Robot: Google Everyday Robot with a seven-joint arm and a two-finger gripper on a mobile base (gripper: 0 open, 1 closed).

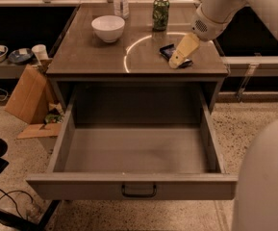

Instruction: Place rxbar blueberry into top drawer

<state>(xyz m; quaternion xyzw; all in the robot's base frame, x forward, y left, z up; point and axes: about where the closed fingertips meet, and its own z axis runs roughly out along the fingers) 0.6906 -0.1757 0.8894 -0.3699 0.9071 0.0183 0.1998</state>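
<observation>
Reach step: gripper (177, 59) down at the snack bar (167, 51), can't tell if it's closed; needs a grab, drawer (133, 187) is open.

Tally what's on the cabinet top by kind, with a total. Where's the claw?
bowl: 1
can: 1
bottle: 1
rxbar blueberry: 1
Total: 4
The claw is on or just above the rxbar blueberry.

Dim warm light; tool (177, 61) above glare-ringed tabletop (81, 57)
</observation>
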